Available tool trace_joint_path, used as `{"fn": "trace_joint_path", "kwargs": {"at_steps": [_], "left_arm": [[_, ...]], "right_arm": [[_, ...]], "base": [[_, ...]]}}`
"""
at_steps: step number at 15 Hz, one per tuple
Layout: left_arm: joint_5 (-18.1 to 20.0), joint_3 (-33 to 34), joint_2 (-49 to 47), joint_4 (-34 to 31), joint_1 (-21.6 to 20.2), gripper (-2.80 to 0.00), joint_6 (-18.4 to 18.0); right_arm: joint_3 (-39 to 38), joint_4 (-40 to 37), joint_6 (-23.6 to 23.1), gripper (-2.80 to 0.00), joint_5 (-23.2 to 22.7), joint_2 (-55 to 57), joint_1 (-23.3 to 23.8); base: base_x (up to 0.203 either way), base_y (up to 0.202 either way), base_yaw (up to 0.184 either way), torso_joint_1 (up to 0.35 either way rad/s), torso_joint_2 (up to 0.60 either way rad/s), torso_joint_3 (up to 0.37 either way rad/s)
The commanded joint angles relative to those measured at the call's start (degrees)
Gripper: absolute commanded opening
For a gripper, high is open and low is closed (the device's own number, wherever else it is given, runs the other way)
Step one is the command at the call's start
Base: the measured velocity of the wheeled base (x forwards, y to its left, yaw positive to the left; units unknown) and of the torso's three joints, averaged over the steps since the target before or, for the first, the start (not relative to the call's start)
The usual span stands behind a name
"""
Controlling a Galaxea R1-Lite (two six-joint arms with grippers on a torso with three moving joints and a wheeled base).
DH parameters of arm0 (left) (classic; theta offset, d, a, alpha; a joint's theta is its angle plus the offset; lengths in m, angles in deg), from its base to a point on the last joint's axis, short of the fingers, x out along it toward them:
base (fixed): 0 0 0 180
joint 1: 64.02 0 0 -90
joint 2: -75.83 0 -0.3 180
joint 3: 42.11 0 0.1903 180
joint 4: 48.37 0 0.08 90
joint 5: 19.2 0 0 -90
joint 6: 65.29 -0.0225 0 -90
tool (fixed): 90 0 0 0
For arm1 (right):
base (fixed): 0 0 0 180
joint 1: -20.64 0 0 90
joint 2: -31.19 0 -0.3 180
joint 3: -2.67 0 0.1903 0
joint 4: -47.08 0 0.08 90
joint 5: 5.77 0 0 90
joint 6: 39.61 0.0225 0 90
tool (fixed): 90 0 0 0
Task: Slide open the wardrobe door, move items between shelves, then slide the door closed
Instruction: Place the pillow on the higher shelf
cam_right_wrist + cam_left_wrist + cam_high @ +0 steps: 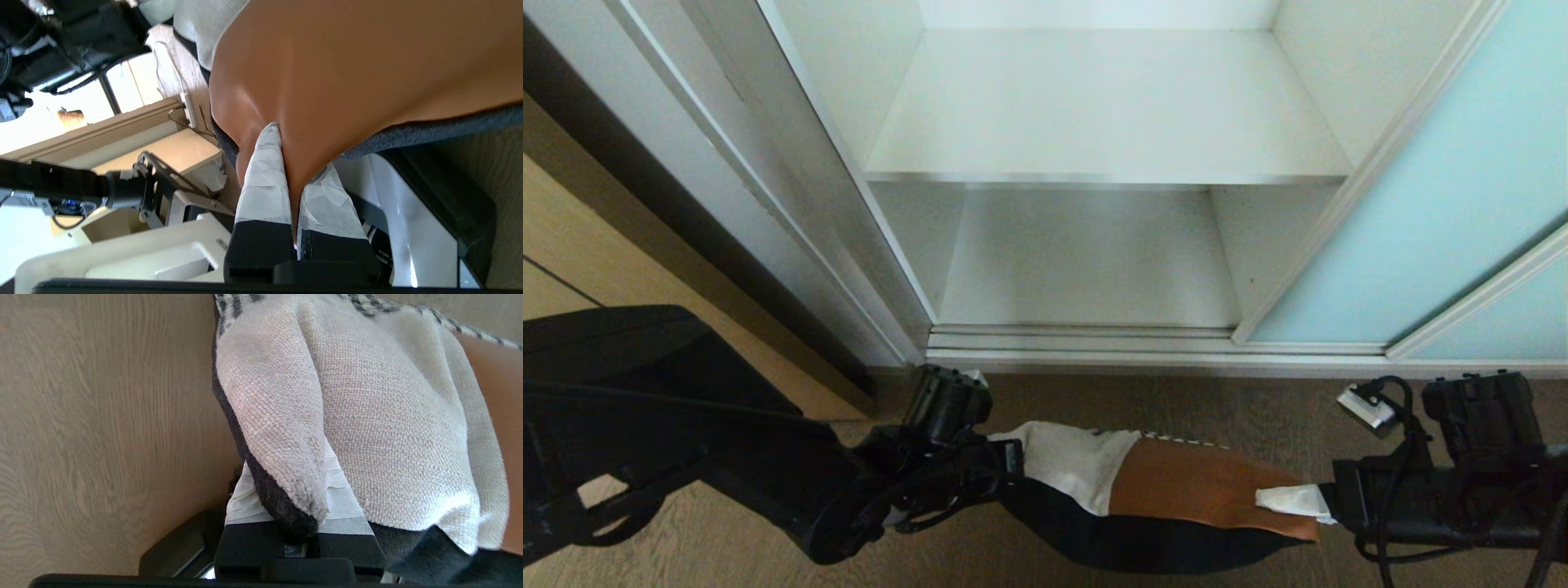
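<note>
A folded clothing bundle (pixel 1152 506) of black knit, a tan-brown piece and a white cloth hangs between my two grippers above the wooden floor, in front of the wardrobe. My left gripper (pixel 1005 461) is shut on its white and black knit end (pixel 286 465). On the opposite end, the right gripper (pixel 1298 500) is shut on the tan-brown piece (pixel 327 81). The sliding wardrobe door (pixel 1454 212), pale aqua glass, stands slid to the right. Two white shelves show bare in the open compartment, an upper one (pixel 1103 114) and a lower one (pixel 1086 261).
The wardrobe's silver floor track (pixel 1094 347) runs along the front of the compartment. A pale frame post (pixel 792 204) bounds it on the left, with a wooden door (pixel 572 245) beyond. Wood floor (pixel 1176 400) lies under the bundle.
</note>
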Motion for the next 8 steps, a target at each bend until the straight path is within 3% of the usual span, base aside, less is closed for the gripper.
{"fn": "trace_joint_path", "kwargs": {"at_steps": [1, 4, 8], "left_arm": [[-0.63, 0.60, 2.28, 0.25, 0.08, -2.80, 0.27], [-0.91, 1.17, 3.60, 0.31, 0.43, -2.80, -0.52], [-2.39, 0.11, 3.79, 1.03, 0.43, -2.80, -0.91]], "right_arm": [[-1.10, 0.04, 0.01, -2.80, -0.12, -2.25, -0.87], [-2.71, 0.56, -0.02, -2.80, -0.16, -4.37, -1.74], [-2.89, 0.73, -0.20, -2.80, -0.16, -4.57, -1.69]], "base": [[0.000, 0.000, 0.000, 0.000, 0.00, 0.000], [0.000, 0.000, 0.000, 0.001, 0.00, 0.056], [0.000, 0.000, 0.000, 0.000, 0.00, 0.175]]}}
